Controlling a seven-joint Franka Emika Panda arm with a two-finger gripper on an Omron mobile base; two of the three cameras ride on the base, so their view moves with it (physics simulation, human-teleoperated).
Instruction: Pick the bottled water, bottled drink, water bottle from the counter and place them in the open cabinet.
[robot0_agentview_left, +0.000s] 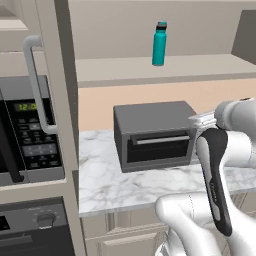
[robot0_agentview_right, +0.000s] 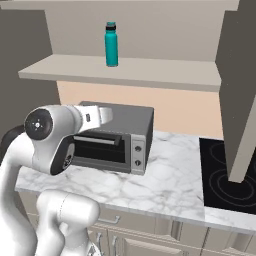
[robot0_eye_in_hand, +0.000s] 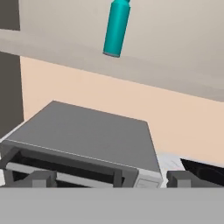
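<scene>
The water bottle (robot0_eye_in_hand: 117, 28) is seen upright on the open cabinet (robot0_eye_in_hand: 175, 78) shelf, above the gripper (robot0_eye_in_hand: 109, 178), whose jaws are spread wide and empty. Another bottle must be fetched next, it is judged.

I see a boxy grey toaster oven (robot0_agentview_left: 154, 136) on veined white marble worktop (robot0_agentview_right: 165, 182); black-fronted microwave (robot0_agentview_left: 31, 135) left; black glass cooktop (robot0_agentview_right: 225, 175) right
</scene>
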